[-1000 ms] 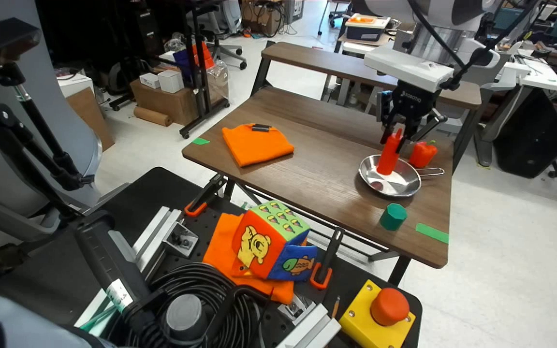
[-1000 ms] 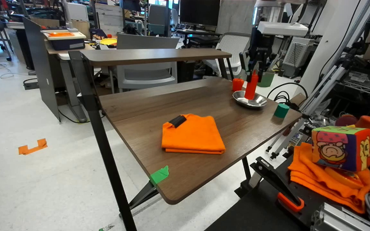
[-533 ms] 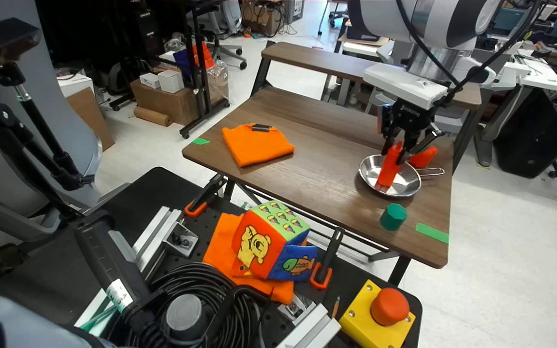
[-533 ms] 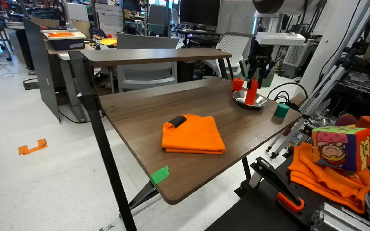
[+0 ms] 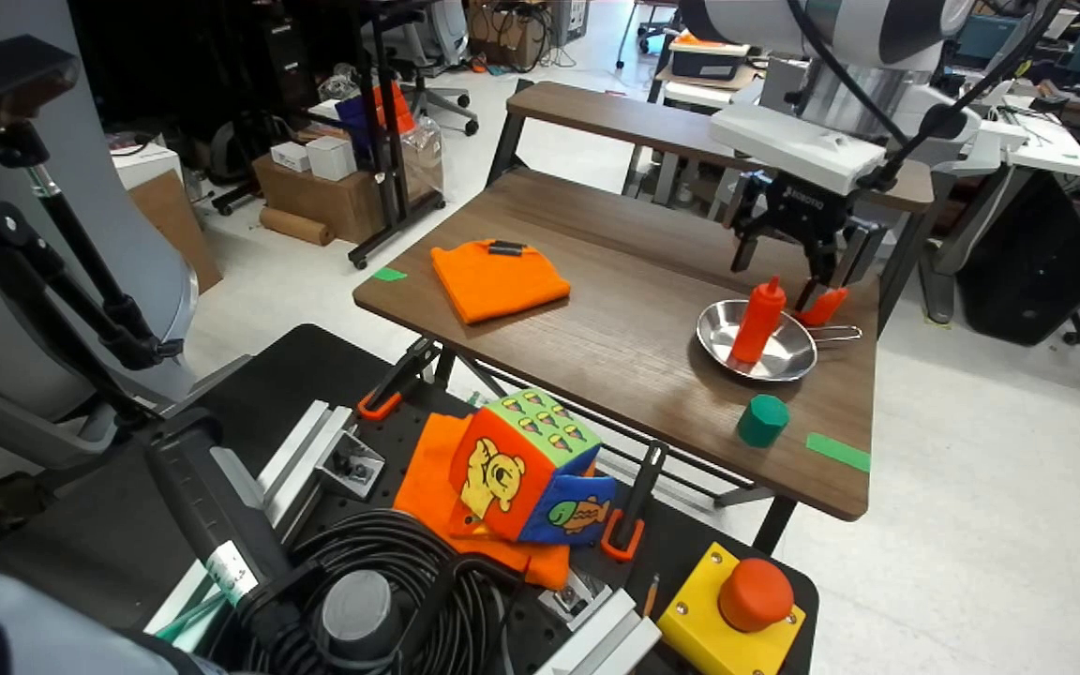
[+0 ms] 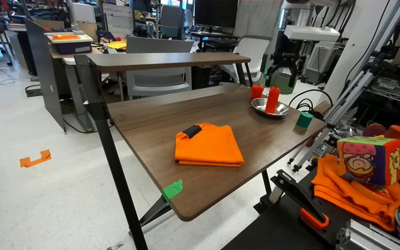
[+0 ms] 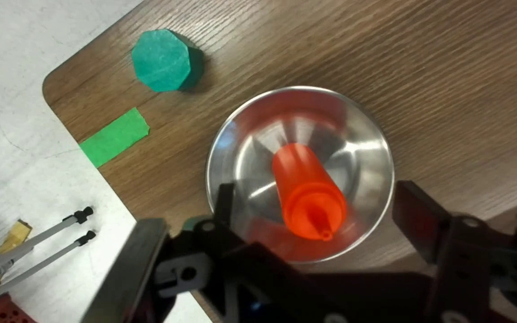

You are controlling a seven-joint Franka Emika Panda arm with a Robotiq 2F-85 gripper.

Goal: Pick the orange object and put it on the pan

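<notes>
The orange object point(image 5: 757, 323), a slim orange-red squeeze bottle with a nozzle, stands upright inside the silver pan point(image 5: 791, 352). Both exterior views show the bottle point(image 6: 272, 101) resting in the pan point(image 6: 281, 110), near its middle. My gripper point(image 5: 772, 277) is open around and slightly above the bottle's top, its fingers apart from it. From the wrist view, I look down on the bottle point(image 7: 301, 179) in the pan point(image 7: 362, 172), with a gap between it and the finger pads point(image 7: 415, 208) on either side. Nothing is held.
A squat orange-red pepper point(image 6: 257, 91) sits beside the pan, partly behind a finger in an exterior view. A green block point(image 5: 763, 420) stands near the table's edge, by green tape point(image 7: 115, 137). A folded orange cloth point(image 6: 208, 146) lies farther along the table. A raised shelf point(image 5: 615, 112) runs behind.
The bottle came down with my gripper until it stood in the pan. Since then the fingers have spread and let it go, and the gripper has risen a little.
</notes>
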